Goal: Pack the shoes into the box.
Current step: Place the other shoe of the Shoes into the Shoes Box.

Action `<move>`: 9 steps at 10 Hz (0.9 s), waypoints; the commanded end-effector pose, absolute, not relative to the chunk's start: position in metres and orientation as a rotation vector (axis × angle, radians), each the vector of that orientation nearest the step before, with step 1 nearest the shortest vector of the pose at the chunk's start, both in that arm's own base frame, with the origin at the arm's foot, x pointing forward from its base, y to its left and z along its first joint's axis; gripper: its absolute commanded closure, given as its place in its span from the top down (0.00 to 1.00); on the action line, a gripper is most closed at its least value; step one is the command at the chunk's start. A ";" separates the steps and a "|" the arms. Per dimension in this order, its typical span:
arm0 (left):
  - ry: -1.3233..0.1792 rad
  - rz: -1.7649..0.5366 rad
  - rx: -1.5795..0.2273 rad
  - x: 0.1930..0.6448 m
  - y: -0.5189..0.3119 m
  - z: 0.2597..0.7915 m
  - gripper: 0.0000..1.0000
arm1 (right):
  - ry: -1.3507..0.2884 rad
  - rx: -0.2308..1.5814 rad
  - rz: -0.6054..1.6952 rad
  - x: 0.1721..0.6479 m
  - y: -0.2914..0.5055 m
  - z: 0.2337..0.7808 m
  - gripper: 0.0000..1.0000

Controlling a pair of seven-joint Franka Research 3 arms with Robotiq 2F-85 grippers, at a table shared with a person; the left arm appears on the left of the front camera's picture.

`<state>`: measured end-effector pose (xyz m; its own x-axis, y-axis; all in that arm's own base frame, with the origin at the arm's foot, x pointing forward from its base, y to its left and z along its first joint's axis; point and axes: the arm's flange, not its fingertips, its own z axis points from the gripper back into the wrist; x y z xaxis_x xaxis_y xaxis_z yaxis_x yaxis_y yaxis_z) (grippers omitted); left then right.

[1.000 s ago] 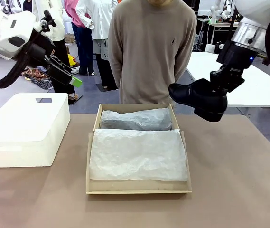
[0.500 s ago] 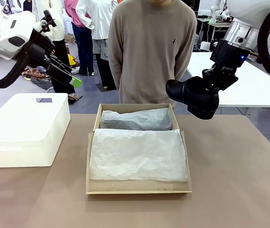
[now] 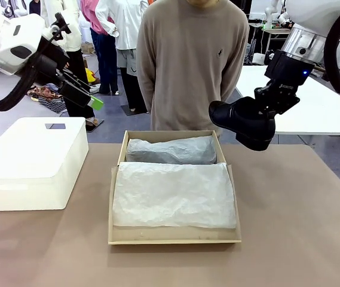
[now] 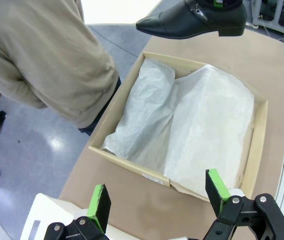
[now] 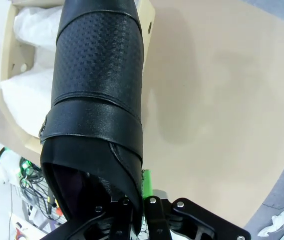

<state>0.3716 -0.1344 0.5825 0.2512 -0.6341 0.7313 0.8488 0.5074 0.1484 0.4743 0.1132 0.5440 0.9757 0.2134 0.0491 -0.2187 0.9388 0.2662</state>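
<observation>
One black shoe (image 3: 239, 121), pointed toe, perforated strapped upper.

Front view – low, across table (image 3: 289, 227) toward person (image 3: 187, 66). Left wrist view high over box (image 4: 259, 145); right wrist view tight on shoe (image 5: 99, 75) – box shared.

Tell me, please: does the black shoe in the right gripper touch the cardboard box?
Apart. In the left wrist view, the shoe hangs clear of the box, with bare table showing between its sole and the box's rim.
</observation>
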 end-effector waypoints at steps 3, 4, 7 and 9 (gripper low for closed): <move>-0.840 -1.043 -0.324 0.373 -0.133 0.581 1.00 | -0.067 0.248 -0.089 0.456 0.170 0.557 0.00; -0.840 -1.043 -0.324 0.373 -0.133 0.581 1.00 | -0.062 0.253 -0.142 0.452 0.182 0.560 0.00; -0.840 -1.043 -0.324 0.373 -0.133 0.581 1.00 | -0.056 0.245 -0.446 0.452 0.220 0.567 0.00; -0.840 -1.043 -0.324 0.373 -0.133 0.581 1.00 | -0.070 0.214 -0.543 0.456 0.244 0.568 0.00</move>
